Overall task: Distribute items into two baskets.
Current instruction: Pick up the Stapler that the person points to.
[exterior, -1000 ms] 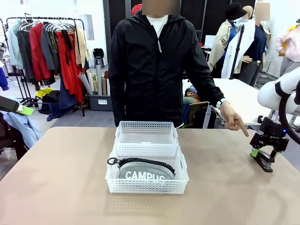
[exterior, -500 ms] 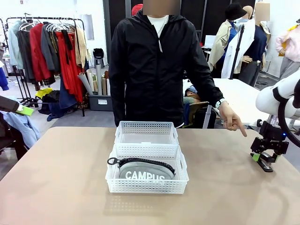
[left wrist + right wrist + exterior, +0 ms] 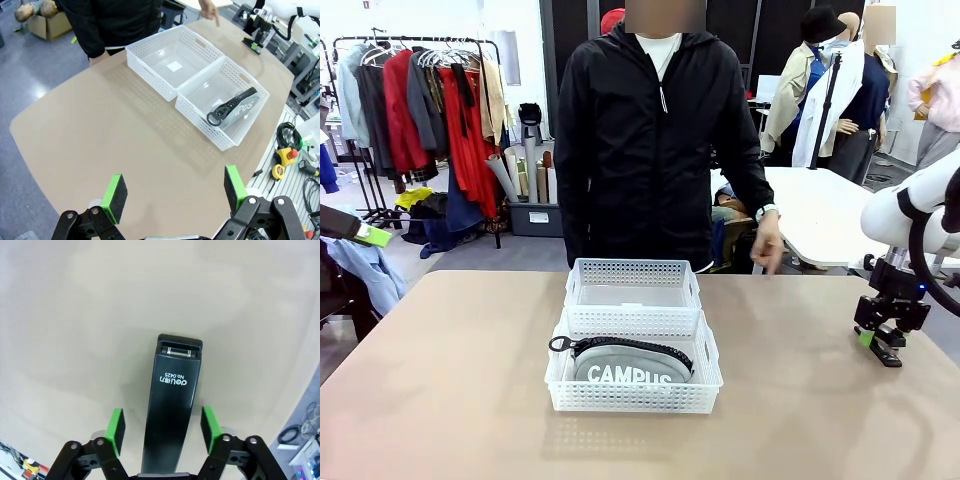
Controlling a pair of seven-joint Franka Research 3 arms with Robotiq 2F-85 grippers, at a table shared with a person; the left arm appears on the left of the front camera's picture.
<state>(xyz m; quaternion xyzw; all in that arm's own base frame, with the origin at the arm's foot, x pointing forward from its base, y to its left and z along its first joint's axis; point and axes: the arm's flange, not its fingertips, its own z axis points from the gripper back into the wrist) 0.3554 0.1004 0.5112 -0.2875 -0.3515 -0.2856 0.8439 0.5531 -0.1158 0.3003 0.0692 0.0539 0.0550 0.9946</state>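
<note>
The black stapler [image 3: 886, 355] is seen lying flat on the desk [image 3: 450, 400], well to the right of the near basket [image 3: 633, 398]. It is straddled by the right gripper [image 3: 876, 343], which has been lowered slightly since a second ago. In the right wrist view the green pads [image 3: 116, 432] are held spread on either side of the stapler's body, with a gap left on each side. The person's hand [image 3: 768, 243], stretched out a second ago with a finger pointed toward the stapler, has been drawn back and is now hung behind and to the right of the near basket. The grey CAMPUS pouch [image 3: 630, 370] is kept where it was, inside the near basket. The far basket [image 3: 632, 266], set touching the near basket's back wall, is left empty as before. The left gripper [image 3: 174, 192] is held spread and empty, high above the desk, to the left of the near basket.
</note>
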